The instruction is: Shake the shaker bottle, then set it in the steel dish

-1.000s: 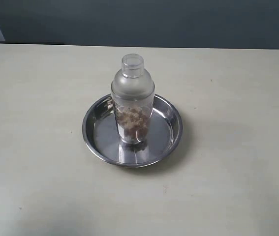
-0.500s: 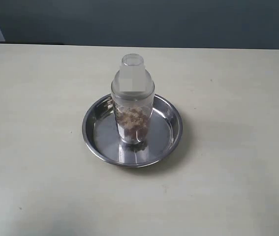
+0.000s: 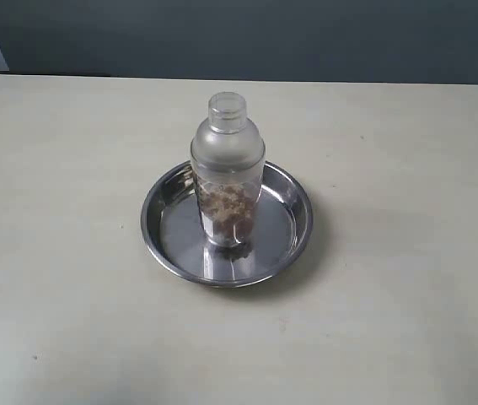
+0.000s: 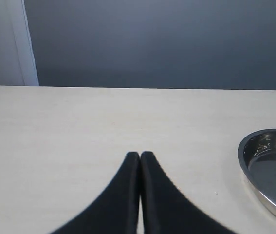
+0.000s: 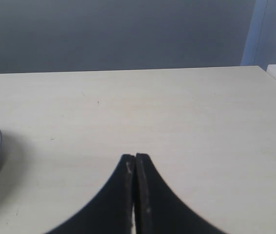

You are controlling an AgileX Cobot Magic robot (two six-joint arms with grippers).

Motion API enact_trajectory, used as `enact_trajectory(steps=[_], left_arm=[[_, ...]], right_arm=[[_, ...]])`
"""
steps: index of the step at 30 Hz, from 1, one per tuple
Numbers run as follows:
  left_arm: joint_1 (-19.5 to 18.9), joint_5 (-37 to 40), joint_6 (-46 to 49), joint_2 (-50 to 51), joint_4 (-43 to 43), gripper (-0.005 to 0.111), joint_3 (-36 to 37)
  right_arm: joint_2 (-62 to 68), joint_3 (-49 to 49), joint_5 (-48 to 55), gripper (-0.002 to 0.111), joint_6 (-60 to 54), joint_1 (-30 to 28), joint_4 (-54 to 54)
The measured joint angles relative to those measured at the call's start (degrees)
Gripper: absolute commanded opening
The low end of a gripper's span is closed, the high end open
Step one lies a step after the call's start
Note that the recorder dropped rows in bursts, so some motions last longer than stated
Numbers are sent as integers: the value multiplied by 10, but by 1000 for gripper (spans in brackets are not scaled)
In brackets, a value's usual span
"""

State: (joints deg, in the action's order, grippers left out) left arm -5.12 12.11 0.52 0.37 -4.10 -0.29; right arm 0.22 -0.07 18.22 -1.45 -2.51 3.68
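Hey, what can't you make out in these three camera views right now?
Exterior view: the shaker bottle hides the steel dish floor under it, and its frosted plastic blurs the brown contents.
Left wrist view: the frame edge cuts off the dish; the bottle is unseen.
Right wrist view: only a dish sliver shows at the edge.

Exterior view: high, tilted down onto table [image 3: 61,287], fairly near; steel dish [image 3: 147,224] with shaker bottle [image 3: 228,156] mid-frame, dark wall [image 3: 323,38] strip along top.
Left wrist view: low over table, near-level, facing wall past left gripper [image 4: 140,155].
Right wrist view: likewise, behind right gripper [image 5: 135,157].
Shared: dish rim clipped at edge of both wrist views; table and wall in all three.
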Motion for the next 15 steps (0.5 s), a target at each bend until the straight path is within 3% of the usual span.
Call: enact_trajectory(steps=[15], left_arm=[[0,0,0,0,7,1,0]], right_arm=[[0,0,0,-1,0,0,0]])
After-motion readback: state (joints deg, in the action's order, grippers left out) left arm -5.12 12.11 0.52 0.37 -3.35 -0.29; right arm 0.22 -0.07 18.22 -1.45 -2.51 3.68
